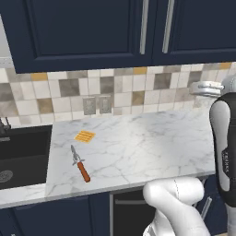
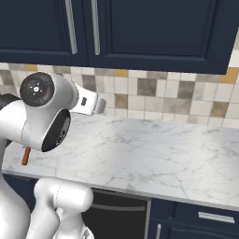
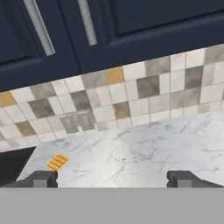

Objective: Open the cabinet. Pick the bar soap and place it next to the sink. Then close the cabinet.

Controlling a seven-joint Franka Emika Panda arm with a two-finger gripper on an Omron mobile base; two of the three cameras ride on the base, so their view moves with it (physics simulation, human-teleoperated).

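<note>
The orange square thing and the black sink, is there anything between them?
No, just bare marble counter. In the left base view, the flat orange ridged square lies right of the sink; the knife sits nearer the front edge.

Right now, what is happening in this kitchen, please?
A white robot arm faces the navy upper cabinets, and both doors are closed. Its fingers stand wide apart and hold nothing; the gripper hangs above the marble counter, pointed at the tiled wall. The narrower cabinet has not been opened. The dark sink lies to the left. An orange ridged square and an orange-handled knife rest on the counter.
</note>
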